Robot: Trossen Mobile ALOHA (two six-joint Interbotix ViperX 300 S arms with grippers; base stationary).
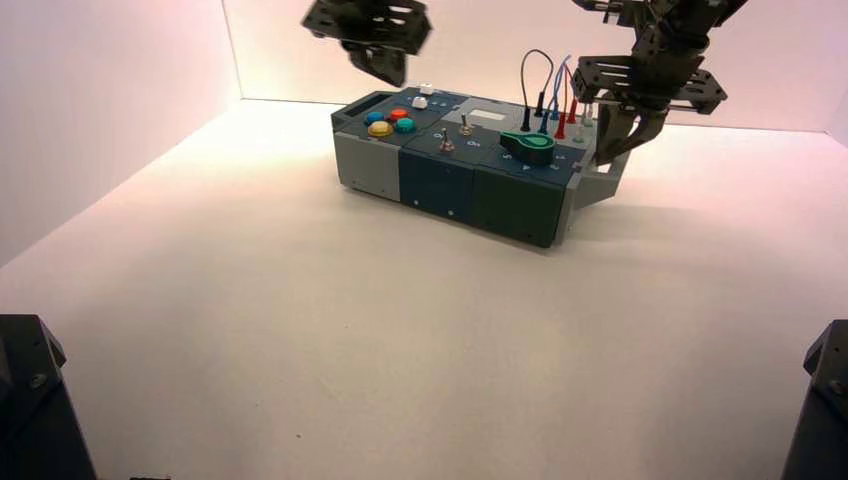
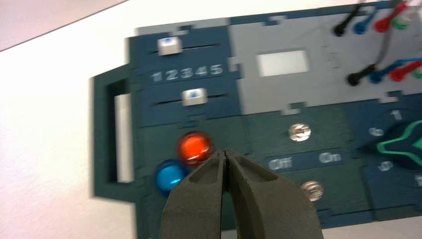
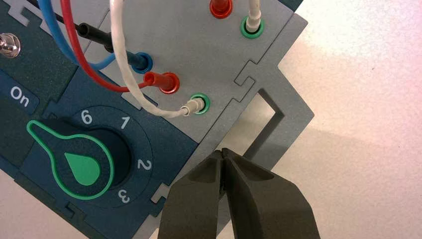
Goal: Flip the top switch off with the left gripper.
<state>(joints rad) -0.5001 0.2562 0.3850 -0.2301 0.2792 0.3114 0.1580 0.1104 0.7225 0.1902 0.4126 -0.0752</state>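
The top switch (image 1: 466,125) is the farther of two small silvery toggles on the box's dark middle panel. It appears end-on in the left wrist view (image 2: 299,132), with the other toggle (image 2: 312,190) beyond the "Off" and "On" lettering. My left gripper (image 1: 390,72) hangs shut and empty above the box's far left end. Its tips (image 2: 226,153) are over the red button (image 2: 194,147), well to the side of the top switch. My right gripper (image 1: 612,148) is shut on nothing at the box's right end (image 3: 222,152), over the handle cut-out.
The box (image 1: 440,185) stands slightly turned on a white table. A blue button (image 2: 170,175), two sliders (image 2: 194,96), a green knob (image 3: 79,162) and looping plugged wires (image 1: 548,85) crowd its top. White walls close in behind and to the left.
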